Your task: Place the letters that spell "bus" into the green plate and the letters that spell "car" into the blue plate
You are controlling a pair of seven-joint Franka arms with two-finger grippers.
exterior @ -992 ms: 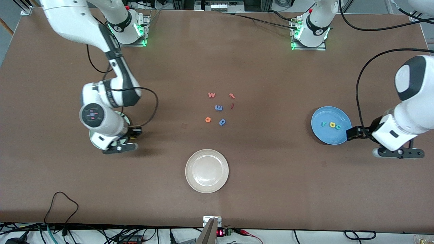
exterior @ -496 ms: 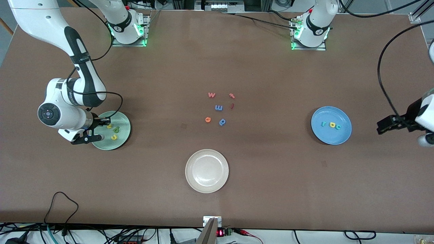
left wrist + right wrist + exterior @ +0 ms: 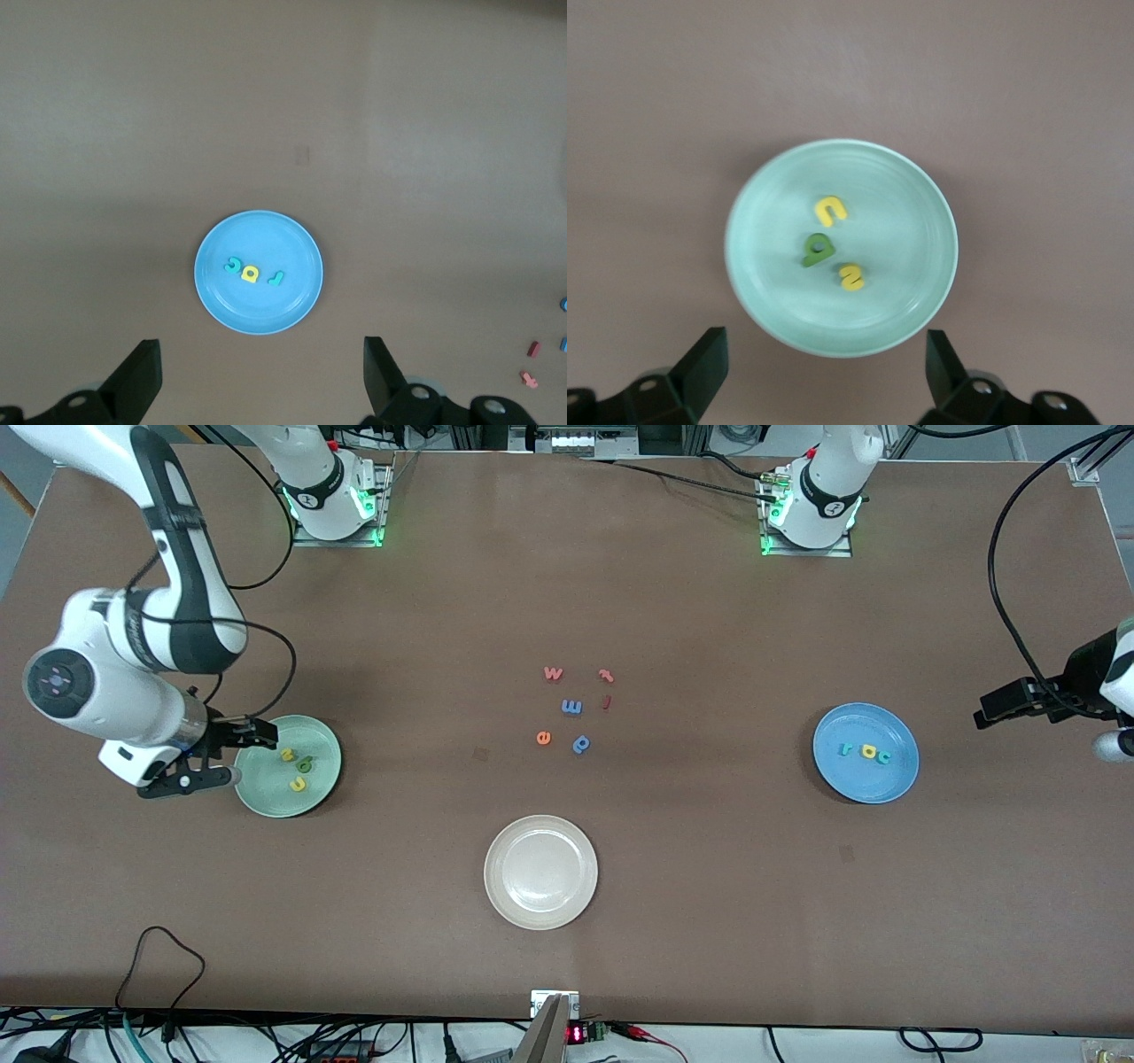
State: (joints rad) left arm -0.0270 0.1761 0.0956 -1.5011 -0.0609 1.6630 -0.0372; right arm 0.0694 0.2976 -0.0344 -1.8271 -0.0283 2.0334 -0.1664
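On the green plate (image 3: 921, 301) lie b (image 3: 818, 250), u (image 3: 830, 210), s (image 3: 852, 277); blue plate (image 3: 292, 301) holds c (image 3: 233, 265), a (image 3: 252, 273), r (image 3: 275, 279). Right gripper (image 3: 824, 367) gapes empty beside the green plate; left gripper (image 3: 261, 376) likewise, near the blue.

A cream plate (image 3: 540, 872) lies nearer the camera than six loose letters (image 3: 574, 707)

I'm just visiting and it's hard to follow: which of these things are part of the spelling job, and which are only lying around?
Part of the job:
- green plate with b, u, s
- blue plate with c, a, r

Just lying about:
- white plate
- loose letters mid-table: w, t, l, m, e, p
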